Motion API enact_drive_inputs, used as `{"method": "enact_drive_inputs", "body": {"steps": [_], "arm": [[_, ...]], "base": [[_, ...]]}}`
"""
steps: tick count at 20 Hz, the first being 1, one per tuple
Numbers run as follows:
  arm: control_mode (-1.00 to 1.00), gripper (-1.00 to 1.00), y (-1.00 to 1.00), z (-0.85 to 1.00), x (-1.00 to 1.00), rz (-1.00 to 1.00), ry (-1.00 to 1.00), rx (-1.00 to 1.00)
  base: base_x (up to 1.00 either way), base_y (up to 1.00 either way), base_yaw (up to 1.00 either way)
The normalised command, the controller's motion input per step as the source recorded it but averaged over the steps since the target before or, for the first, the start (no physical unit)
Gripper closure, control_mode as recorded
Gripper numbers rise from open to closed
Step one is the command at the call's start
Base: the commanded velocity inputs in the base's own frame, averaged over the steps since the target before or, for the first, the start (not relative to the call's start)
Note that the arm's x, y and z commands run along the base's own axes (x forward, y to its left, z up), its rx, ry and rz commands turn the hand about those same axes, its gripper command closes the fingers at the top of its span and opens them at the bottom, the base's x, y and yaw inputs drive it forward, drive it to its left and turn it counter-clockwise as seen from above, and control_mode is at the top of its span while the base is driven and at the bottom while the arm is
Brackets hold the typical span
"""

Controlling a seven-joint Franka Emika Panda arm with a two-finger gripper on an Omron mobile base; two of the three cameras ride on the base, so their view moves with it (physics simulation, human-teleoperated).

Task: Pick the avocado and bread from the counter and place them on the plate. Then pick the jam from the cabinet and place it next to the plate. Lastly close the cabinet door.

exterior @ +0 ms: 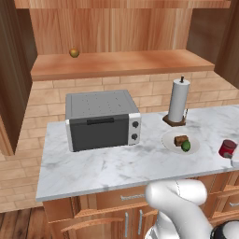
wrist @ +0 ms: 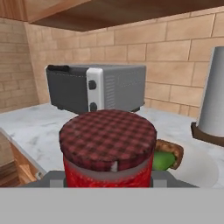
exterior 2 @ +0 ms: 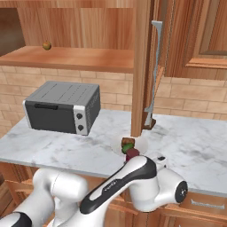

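nearest the camera in the hand view, the small squat red jam jar [wrist: 108,148] with its dark red checked lid sits between the gripper [wrist: 108,177] fingers, which stand partly open and appear closed against its sides. from the left base view the same jar [exterior: 227,148] is at the right end of the long white-grey veined marble counter [exterior: 116,158], just right of the round flat white plate [exterior: 170,140] and apart from it; whether it rests on the slab cannot be told. on the plate lie the small brown bread chunk [exterior: 180,140] and, touching it on the near right, the dark green egg-shaped avocado [exterior: 186,146]. behind the plate stands a white paper-towel roll on a dark wooden base [exterior: 178,101]. to the left sits a grey boxy toaster oven [exterior: 101,119]. farther up, the brown wooden wall cabinet [exterior: 116,28] stands open, with a yellowish-brown round fruit [exterior: 74,52] on its plank shelf.
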Motion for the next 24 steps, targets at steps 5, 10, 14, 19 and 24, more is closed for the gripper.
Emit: {"method": "enact_drive_inputs", "body": {"steps": [5, 10, 14, 19, 24], "arm": [[-1.00, 1.00, -0.06, -0.16, 0.16, 0.03, 0.00, 0.00], [-1.00, 1.00, -0.02, -0.15, 0.18, 0.01, 0.00, 0.00], [-1.00, 1.00, -0.03, -0.14, 0.15, 0.00, 0.00, 0.00], [-1.00, 1.00, -0.04, -0.15, 0.12, 0.00, 0.00, 0.00], [-1.00, 1.00, -0.07, -0.16, 0.12, 0.00, 0.00, 0.00]], "base": [[0.00, 0.00, 0.00], [0.00, 0.00, 0.00], [0.00, 0.00, 0.00], [0.00, 0.00, 0.00], [0.00, 0.00, 0.00]]}}
